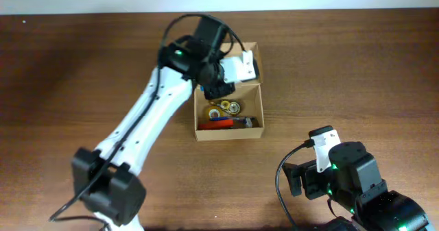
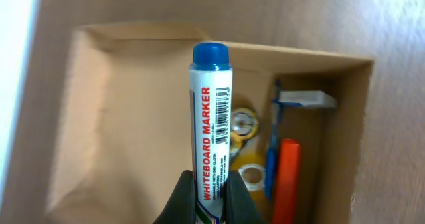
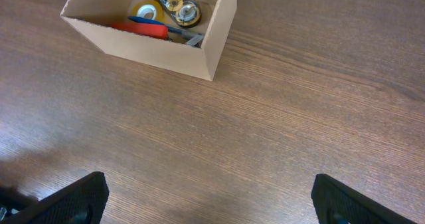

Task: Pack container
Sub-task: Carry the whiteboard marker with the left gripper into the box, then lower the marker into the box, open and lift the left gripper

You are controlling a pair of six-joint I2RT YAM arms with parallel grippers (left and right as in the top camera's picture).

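Observation:
The tan cardboard container (image 1: 228,132) stands open on the wooden table, its flap lid (image 1: 250,56) laid back at the far side. Inside lie tape rolls (image 1: 225,109), an orange marker (image 1: 226,122) and a blue pen. My left gripper (image 2: 210,201) is shut on a white whiteboard marker with a blue cap (image 2: 211,111), held above the container (image 2: 345,117). In the overhead view the left gripper (image 1: 218,86) hangs over the container's far part. My right gripper (image 3: 206,197) is open and empty over bare table, near the container (image 3: 166,48).
The wooden table (image 1: 357,73) runs wide on all sides of the container. The left arm (image 1: 147,121) stretches diagonally from the front left. The right arm's base (image 1: 313,229) sits at the front right.

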